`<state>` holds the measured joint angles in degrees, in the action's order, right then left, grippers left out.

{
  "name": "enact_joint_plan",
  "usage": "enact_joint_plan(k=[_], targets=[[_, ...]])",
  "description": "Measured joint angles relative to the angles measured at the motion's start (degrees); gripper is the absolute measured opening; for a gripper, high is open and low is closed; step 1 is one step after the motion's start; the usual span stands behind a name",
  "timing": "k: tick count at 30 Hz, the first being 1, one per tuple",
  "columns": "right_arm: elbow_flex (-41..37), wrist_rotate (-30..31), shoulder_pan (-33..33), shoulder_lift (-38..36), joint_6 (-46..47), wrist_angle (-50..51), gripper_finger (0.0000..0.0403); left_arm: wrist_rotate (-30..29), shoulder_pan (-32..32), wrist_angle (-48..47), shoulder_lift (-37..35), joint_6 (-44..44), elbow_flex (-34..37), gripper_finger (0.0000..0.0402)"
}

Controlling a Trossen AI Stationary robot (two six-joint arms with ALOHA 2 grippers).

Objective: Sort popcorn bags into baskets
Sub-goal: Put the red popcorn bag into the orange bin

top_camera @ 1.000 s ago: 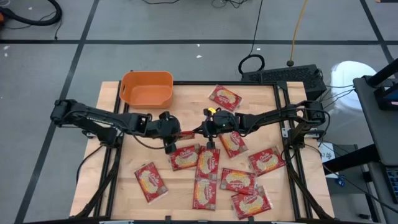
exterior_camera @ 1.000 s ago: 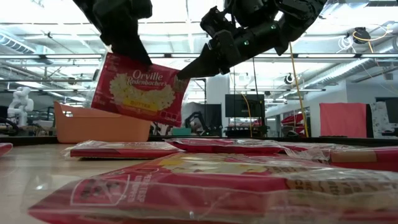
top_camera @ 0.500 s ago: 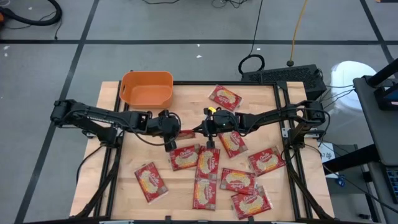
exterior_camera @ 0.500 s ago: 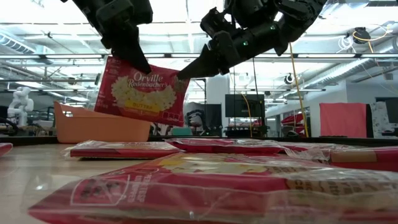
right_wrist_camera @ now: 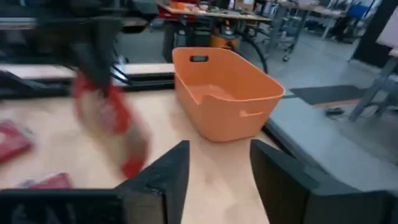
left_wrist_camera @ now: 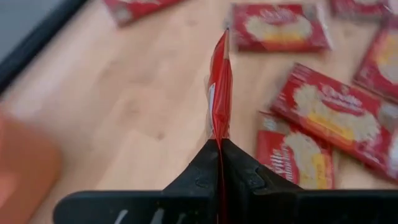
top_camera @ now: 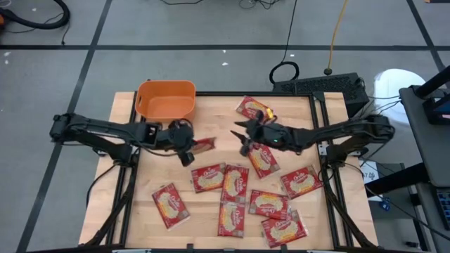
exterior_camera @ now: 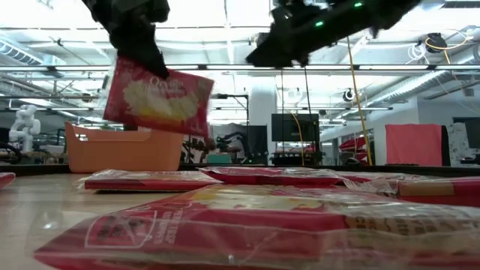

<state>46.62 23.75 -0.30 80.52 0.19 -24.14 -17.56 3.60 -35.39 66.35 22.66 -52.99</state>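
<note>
The left gripper (left_wrist_camera: 221,180) pinches a bag (left_wrist_camera: 219,93) by its thin edge; it looks light and floppy. The right gripper (right_wrist_camera: 214,168) is spread, empty.

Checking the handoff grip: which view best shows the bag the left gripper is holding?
The low view: the held popcorn bag faces the camera, hanging from the left gripper above the table. Left wrist view shows it edge-on between the shut fingers. High view shows only a sliver near the basket. Right wrist view shows a red blur.
</note>
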Motion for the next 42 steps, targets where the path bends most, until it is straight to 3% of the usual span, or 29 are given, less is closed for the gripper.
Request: enact_joint_plan(k=[6,16,20,24,28,42], targets=[[-10.45,-0.08,6.11,-5.79,4.86,-2.74,0.0179,-9.73,-0.04,-4.4,-8.58,2.59,0.0,0.0005],[-22.0,0.81,17.19,-5.26,10.17,-16.21,0.0172,-32.44,-2.94,-15.95,-19.16,10.08,0.0,0.0012],[-23.51,8.17,21.93,-5.25,11.09,-16.11,0.0172,-37.57,-7.51,-17.68,-20.25,10.14,0.0,0.0005],[-23.85,14.41,25.58,-5.24,10.95,-16.25,0.0171,-38.53,-14.05,-17.69,-19.76,9.56,0.0,0.0015],[-23.85,15.42,27.28,-5.24,10.04,-16.45,0.0171,-38.64,-20.8,-16.84,-18.68,8.07,1.71,0.0023],[-23.85,15.52,27.46,-5.24,9.93,-16.42,0.0171,-34.4,-37.06,12.93,-18.34,-0.17,21.1,0.0025]])
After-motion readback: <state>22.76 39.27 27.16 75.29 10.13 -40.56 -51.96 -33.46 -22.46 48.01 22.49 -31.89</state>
